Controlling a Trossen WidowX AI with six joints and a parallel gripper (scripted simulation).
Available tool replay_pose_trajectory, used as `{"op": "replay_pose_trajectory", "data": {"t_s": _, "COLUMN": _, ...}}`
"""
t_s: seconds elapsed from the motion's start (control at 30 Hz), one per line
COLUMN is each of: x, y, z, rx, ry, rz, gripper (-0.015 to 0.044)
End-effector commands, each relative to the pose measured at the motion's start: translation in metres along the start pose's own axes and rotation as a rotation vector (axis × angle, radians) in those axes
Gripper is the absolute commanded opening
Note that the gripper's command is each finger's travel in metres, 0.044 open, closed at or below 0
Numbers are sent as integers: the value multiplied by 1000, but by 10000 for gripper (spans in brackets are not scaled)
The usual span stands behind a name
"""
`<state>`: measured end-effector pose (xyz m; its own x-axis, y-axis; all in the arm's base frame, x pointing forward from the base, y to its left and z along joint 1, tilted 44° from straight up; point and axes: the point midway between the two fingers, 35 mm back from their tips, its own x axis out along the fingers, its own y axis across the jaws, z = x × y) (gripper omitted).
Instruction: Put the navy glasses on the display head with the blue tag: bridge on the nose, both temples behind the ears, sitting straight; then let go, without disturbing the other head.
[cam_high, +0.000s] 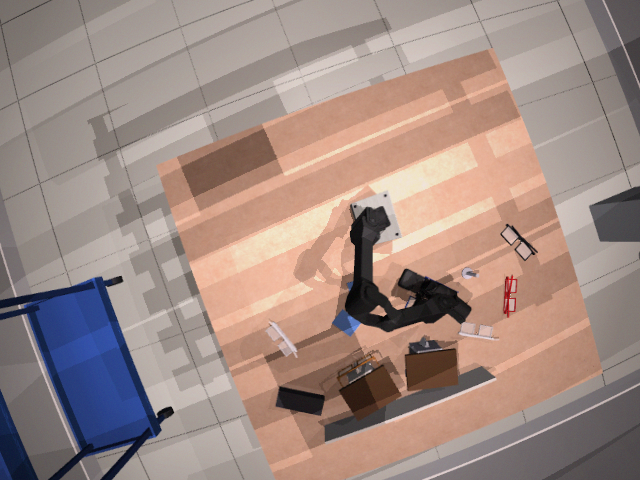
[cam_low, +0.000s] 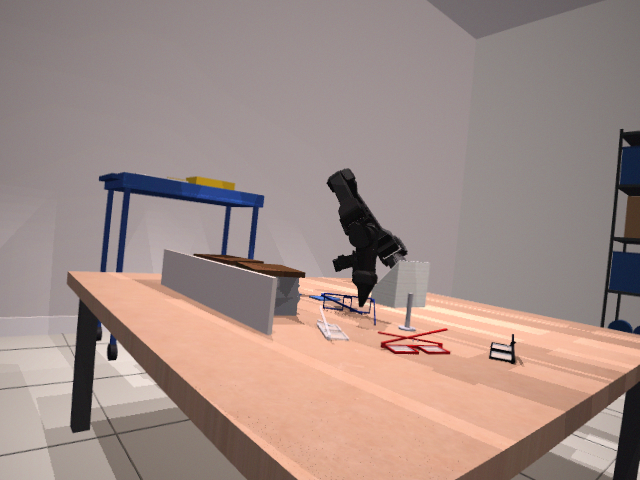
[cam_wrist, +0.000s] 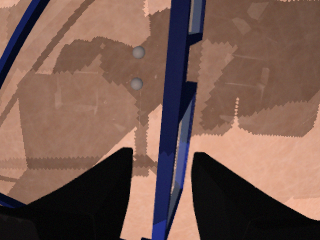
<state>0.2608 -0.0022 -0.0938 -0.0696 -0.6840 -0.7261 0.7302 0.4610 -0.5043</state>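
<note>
Glasses (cam_high: 409, 301) (cam_low: 374, 311) (cam_wrist: 172, 100), navy, at five o'clock from base plate (cam_high: 392, 227); front between parted fingers (cam_low: 363, 295), ungripped; I judge them light, stiff, slippery, temples fragile: pinch the front frame squarely, gently.

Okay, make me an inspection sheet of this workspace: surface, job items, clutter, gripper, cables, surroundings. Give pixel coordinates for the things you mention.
Surface: wood-toned table (cam_high: 423, 124) (cam_low: 361, 392); no spill seen.
Job's things: navy glasses (cam_low: 339, 308) (cam_wrist: 172, 100), not on a head; two display heads (cam_high: 365, 367) (cam_high: 423, 345), one wearing orange-brown glasses (cam_high: 356, 365); blue tag not made out.
Clutter: red glasses (cam_high: 509, 295) (cam_low: 415, 348), black-framed glasses (cam_high: 518, 242) (cam_low: 502, 352), two white pairs (cam_high: 282, 339) (cam_high: 478, 333), small post (cam_high: 469, 273) (cam_low: 408, 312), black box (cam_high: 300, 400).
Gripper: jaws partly open on either side of the navy frame, gap visible both sides.
Cables: nothing seen.
Surroundings: blue cart (cam_high: 129, 356) (cam_low: 180, 193) beside the table, shelf unit (cam_low: 615, 217) beyond.
</note>
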Motion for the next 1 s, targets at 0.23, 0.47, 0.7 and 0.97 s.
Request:
{"op": "replay_pose_trajectory", "data": {"t_s": 0.23, "x": 0, "y": 0, "z": 0, "rx": 0, "ry": 0, "rz": 0, "gripper": 53}}
{"op": "replay_pose_trajectory", "data": {"t_s": 0.47, "x": 0, "y": 0, "z": 0, "rx": 0, "ry": 0, "rz": 0, "gripper": 7}}
{"op": "replay_pose_trajectory", "data": {"t_s": 0.7, "x": -3, "y": 0, "z": 0, "rx": 0, "ry": 0, "rz": 0, "gripper": 0}}
{"op": "replay_pose_trajectory", "data": {"t_s": 0.97, "x": -52, "y": 4, "z": 0, "rx": -4, "ry": 2, "rz": 3, "gripper": 0}}
